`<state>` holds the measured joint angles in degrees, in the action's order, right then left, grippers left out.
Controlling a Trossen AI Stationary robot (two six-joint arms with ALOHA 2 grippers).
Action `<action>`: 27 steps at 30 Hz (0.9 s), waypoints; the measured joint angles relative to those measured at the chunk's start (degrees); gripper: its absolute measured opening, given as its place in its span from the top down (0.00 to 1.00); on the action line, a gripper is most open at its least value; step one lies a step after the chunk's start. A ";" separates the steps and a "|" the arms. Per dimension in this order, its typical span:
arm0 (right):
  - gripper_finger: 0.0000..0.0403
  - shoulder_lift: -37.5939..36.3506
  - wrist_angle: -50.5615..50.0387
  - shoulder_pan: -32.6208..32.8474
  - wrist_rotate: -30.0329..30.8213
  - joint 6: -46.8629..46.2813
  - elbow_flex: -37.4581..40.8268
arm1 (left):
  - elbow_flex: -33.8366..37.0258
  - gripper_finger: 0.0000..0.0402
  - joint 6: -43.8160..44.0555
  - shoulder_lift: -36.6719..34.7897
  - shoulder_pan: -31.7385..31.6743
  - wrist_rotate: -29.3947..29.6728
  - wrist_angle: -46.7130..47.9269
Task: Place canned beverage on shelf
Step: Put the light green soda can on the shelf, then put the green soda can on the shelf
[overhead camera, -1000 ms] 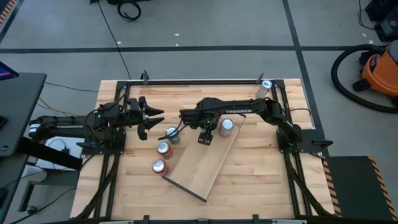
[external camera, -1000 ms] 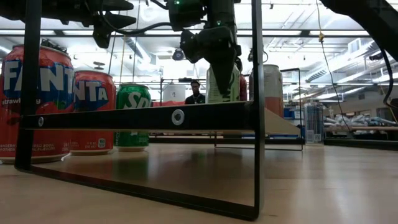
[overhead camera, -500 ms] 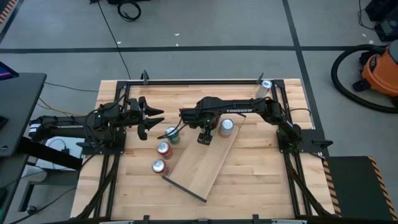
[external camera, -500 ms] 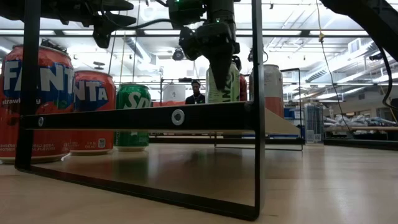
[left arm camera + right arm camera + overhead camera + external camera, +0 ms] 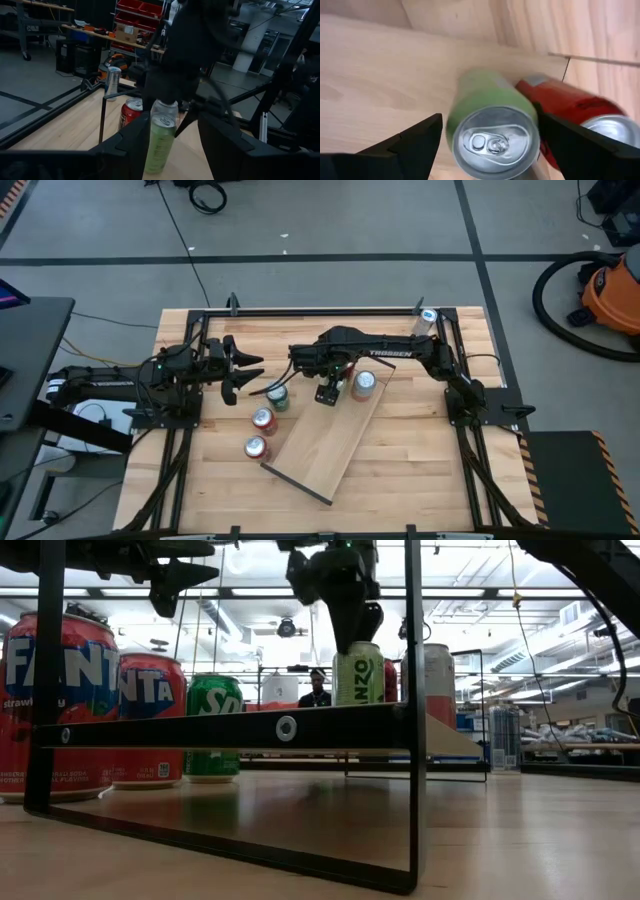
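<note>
A tall green can (image 5: 492, 130) stands upright on the light-wood shelf board (image 5: 320, 445), next to a red can (image 5: 363, 383). The green can also shows in the low view (image 5: 358, 675) and the left wrist view (image 5: 161, 137). My right gripper (image 5: 348, 635) is open right above the green can's top, one finger on either side of it in the right wrist view, with gaps showing. My left gripper (image 5: 245, 373) is open and empty above the table's left part, pointing at the cans.
A green can (image 5: 277, 395) and two red cans (image 5: 263, 418) (image 5: 255, 447) stand on the table left of the shelf. A silver can (image 5: 428, 317) stands at the far right corner. The shelf's black wire end frame (image 5: 285, 728) is near the table's front. The board's near half is bare.
My right gripper has gone straight up from around the green can's body to just above its top. The green can has stayed upright on the shelf beside the red can.
</note>
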<state>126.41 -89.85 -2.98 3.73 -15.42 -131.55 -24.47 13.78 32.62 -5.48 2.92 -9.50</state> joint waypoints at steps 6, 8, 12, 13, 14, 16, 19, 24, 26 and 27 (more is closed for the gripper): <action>0.13 -1.31 0.15 0.64 2.34 1.17 -3.03 | 0.00 0.56 0.00 0.00 -0.02 0.00 0.01; 0.13 -2.12 -0.18 0.95 2.39 1.42 -3.11 | 0.00 0.56 0.00 0.00 0.01 0.00 0.34; 0.13 -4.45 -0.17 2.55 1.70 2.81 -3.15 | -0.02 0.56 0.00 0.00 0.01 0.01 1.18; 0.13 -5.15 -0.17 3.29 2.48 3.32 -3.15 | -0.01 0.56 0.00 0.00 -0.01 0.02 1.21; 0.13 -5.84 -0.19 3.88 3.38 3.48 -3.15 | 0.00 0.56 0.00 0.00 0.00 0.02 1.20; 0.13 -6.88 -0.18 5.07 5.17 3.65 -3.03 | 0.00 0.56 0.00 0.00 -0.02 0.02 1.22; 0.13 -8.27 -0.18 6.79 8.34 4.07 -2.95 | -0.02 0.56 0.00 0.00 0.00 0.02 1.99; 0.13 -10.79 -0.05 10.18 14.17 4.92 -1.99 | -0.02 0.56 -1.79 0.77 0.43 -0.38 3.13; 0.13 -12.52 -0.16 11.33 16.05 4.48 0.00 | -0.02 0.56 -3.38 1.88 1.38 -1.00 3.11; 0.13 -13.52 -0.10 11.87 17.27 3.88 1.29 | -0.02 0.56 -4.83 2.59 1.96 -1.19 2.71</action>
<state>112.89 -89.94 8.89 20.99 -11.54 -130.25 -24.49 8.95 35.21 -3.53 1.73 -6.79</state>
